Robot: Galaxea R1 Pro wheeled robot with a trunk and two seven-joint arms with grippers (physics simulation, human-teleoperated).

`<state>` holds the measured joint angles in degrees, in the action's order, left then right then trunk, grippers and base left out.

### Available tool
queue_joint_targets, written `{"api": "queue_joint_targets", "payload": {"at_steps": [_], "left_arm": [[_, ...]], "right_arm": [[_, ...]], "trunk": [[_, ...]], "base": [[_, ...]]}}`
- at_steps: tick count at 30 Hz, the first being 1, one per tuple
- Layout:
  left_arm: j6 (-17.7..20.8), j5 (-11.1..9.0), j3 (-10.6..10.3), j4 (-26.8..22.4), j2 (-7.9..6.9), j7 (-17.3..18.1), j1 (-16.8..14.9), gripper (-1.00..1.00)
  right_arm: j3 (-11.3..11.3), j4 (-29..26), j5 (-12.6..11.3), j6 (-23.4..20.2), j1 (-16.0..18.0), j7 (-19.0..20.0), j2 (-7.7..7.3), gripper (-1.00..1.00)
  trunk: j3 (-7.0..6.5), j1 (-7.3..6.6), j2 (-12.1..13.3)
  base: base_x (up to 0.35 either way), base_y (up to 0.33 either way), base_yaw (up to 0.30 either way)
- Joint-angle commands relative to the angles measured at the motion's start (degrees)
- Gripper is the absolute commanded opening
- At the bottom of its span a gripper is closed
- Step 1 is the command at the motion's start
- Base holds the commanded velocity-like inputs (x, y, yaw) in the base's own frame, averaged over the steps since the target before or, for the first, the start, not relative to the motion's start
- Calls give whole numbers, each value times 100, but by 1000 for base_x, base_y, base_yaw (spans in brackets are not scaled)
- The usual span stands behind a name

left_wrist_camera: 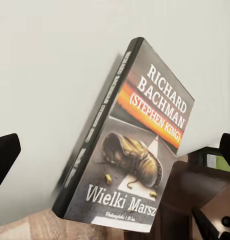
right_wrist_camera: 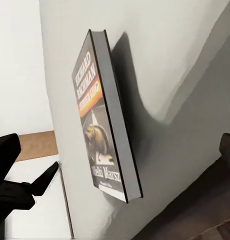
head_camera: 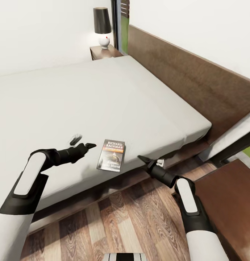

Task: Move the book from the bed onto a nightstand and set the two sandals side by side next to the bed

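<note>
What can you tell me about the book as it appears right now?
The book is a fairly thick hardcover with a dark grey-black cover and spine, white "RICHARD BACHMAN" lettering, an orange band reading "(STEPHEN KING)", a picture of a worn boot and the title "Wielki Marsz". It is closed and lies flat, cover up, on the pale mattress at the near edge of the bed, one corner at or just over that edge. The left gripper and right gripper flank it, neither touching it.

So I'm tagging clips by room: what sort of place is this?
Most likely a bedroom: a large bed with a wooden headboard, and a nightstand bearing a lamp beside it.
</note>
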<state>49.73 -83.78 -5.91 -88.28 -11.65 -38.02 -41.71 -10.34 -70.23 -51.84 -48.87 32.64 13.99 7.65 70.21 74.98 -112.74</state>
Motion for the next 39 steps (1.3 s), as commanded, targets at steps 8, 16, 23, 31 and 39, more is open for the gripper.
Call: {"api": "queue_joint_targets", "payload": {"at_steps": [8, 16, 23, 31, 39], "left_arm": [[1, -581, 0, -267, -284, -369, 90, 100], [6, -667, -33, -331, -347, -410, 109, 100], [-19, -677, -120, -372, -349, -345, 444, 100], [-46, -632, -129, -381, -354, -223, 700, 100], [-42, -620, -35, -383, -355, -192, 743, 100]], "right_arm": [[274, 55, 12, -31, -1, 27, 120, 100], [403, 63, 8, -27, -3, 23, 137, 100], [414, 67, 1, 0, -40, 30, 139, 100], [426, 95, -30, 658, -311, 40, 140, 100], [435, 189, -398, 1252, -594, 56, 140, 100]], "trunk": [[-68, 0, -2], [-141, 0, -2], [-183, 0, -2], [-195, 0, -2], [-196, 0, -2]], "base": [[0, 0, 0], [0, 0, 0], [0, 0, 9], [-38, 52, 3], [-101, 143, 0]]}}
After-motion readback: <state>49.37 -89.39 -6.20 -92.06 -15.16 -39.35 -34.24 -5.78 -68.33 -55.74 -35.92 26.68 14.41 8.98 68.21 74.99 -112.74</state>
